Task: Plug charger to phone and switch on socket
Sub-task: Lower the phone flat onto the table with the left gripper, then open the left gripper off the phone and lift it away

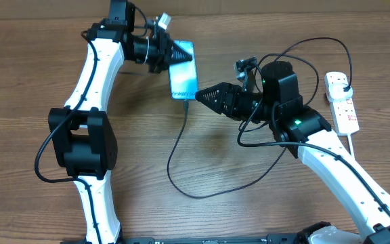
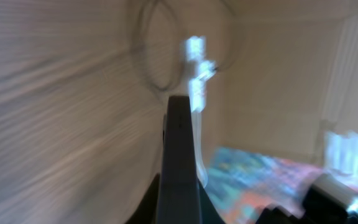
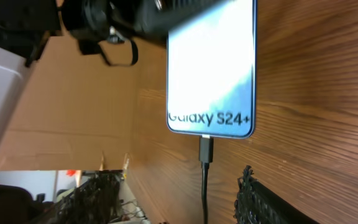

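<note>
The phone [image 1: 183,78] is held above the wood table with its light blue screen lit. In the right wrist view the phone [image 3: 210,68] shows dark text at its near end. The charger's [image 1: 175,156] small connector [image 3: 206,149] sits in that end's port. Its thin black cable loops over the table to a black plug [image 1: 344,87] in the white socket [image 1: 344,112] at the far right. My right gripper [image 1: 196,95] [image 3: 179,205] is open, its fingers [image 3: 260,199] close to the cable without touching it. My left gripper [image 1: 185,53] is shut on the phone's far end; its own view is blurred.
The socket's white cord [image 1: 357,146] runs down beside my right arm [image 1: 330,146]. Black arm cables [image 1: 296,51] arc above the right wrist. My left arm [image 1: 90,88] reaches in from the left. A cardboard wall [image 3: 73,112] stands behind the table.
</note>
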`<state>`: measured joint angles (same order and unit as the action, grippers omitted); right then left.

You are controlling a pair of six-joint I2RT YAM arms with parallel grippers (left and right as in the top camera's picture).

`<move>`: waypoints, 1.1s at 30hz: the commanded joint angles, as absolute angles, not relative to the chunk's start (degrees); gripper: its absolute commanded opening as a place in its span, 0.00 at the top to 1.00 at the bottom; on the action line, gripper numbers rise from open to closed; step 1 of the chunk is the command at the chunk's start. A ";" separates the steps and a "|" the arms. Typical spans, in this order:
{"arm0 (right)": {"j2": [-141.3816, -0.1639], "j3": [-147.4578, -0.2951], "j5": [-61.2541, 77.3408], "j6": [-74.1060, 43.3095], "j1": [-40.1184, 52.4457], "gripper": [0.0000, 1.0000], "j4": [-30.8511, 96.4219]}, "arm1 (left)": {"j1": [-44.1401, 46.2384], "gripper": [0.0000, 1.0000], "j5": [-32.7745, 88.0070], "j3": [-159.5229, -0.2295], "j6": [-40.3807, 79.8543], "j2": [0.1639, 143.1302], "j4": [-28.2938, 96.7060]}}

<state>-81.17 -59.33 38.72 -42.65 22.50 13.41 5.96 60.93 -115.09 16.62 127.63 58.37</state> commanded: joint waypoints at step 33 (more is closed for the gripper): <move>-81.14 -59.53 35.62 -34.35 22.09 0.26 24.14 | 6.17 0.96 28.97 -115.15 6.48 139.31 67.37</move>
<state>-81.19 -59.33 35.94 -35.07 22.22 24.16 5.98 30.74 -115.00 4.08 139.22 67.09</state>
